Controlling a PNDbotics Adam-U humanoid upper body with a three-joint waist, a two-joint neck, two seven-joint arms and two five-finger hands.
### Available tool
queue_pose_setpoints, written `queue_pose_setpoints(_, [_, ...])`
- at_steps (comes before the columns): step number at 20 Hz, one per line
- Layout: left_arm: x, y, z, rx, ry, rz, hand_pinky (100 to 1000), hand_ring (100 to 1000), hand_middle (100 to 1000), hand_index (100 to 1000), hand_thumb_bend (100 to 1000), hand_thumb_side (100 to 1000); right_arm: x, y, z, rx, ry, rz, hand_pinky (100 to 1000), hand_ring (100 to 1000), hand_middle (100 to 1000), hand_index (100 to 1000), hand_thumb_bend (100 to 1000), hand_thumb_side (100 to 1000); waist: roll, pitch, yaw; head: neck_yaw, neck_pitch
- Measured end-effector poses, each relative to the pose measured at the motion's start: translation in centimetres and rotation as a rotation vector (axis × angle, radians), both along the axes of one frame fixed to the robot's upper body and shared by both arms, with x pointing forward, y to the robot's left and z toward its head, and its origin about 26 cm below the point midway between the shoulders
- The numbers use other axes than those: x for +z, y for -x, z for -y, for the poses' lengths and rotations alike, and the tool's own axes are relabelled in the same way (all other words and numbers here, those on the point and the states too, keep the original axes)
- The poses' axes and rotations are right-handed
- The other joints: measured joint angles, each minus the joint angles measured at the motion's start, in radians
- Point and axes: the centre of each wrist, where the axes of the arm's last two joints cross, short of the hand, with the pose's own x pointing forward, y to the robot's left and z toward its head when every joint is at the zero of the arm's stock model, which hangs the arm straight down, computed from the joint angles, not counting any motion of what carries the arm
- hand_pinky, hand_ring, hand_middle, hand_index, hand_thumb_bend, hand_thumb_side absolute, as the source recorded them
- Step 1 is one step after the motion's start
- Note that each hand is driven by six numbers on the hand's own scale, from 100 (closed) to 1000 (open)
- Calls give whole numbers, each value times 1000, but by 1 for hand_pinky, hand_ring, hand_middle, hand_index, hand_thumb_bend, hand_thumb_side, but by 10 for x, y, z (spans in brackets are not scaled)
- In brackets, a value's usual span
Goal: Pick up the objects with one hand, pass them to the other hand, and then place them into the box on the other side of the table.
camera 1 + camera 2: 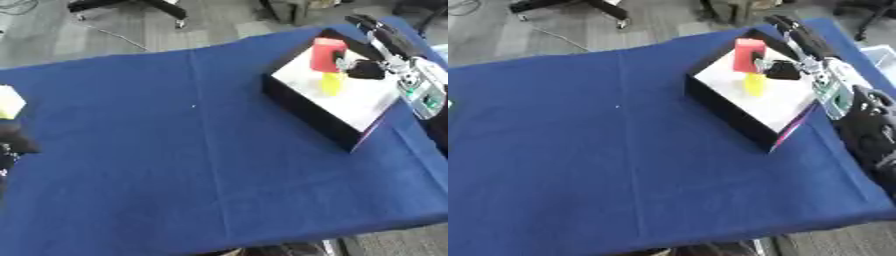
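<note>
Left eye view: the right hand (366, 69) comes in from the upper right and hangs over the box (308, 113), a shallow square tray with black walls and a smooth white floor. Its dark fingers are spread open, one tip at the side of a red block (327, 54), an upright, matte, rectangular piece above the box's far half. Just below the red block, a smaller yellow object (332, 83) stands upright over the white floor; whether the yellow object touches the floor or the red block cannot be told. The right forearm, black with a silver and green-lit wrist section, runs along the box's right wall. Far to the left of the box, at the view's edge, sits a pale yellow-green block (10, 102), and just below it a dark rounded shape that appears to be the left hand (14, 141); how its fingers are set cannot be told. Everything rests on a blue cloth (175, 165), soft, with faint fold creases.

Right eye view: the same open hand shows, one dark fingertip at the red block's right side above the box's far corner. A thin pink strip lines the box's near right edge. The left hand does not show here.
</note>
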Motion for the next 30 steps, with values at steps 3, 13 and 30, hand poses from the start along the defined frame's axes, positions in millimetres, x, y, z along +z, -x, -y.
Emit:
queue_pose_setpoints(3, [-1,0,0,2,-4,-2,797,544,537,688,143,941,19,4,-4,36,90,21,1000,1000,992,1000,320,440,-2,0,-6,-1,0])
queue_pose_setpoints(13, [14,-3,-28,120,-142,56,797,544,542,697,100,799,48,57,-90,401,-97,333,946,967,855,1000,100,100,8,3,-48,184,0])
queue_pose_setpoints(30, [117,-79,-176,847,-862,49,819,700,700,835,100,625,3,103,-227,914,-277,454,909,921,761,1000,100,100,4,97,-200,595,0])
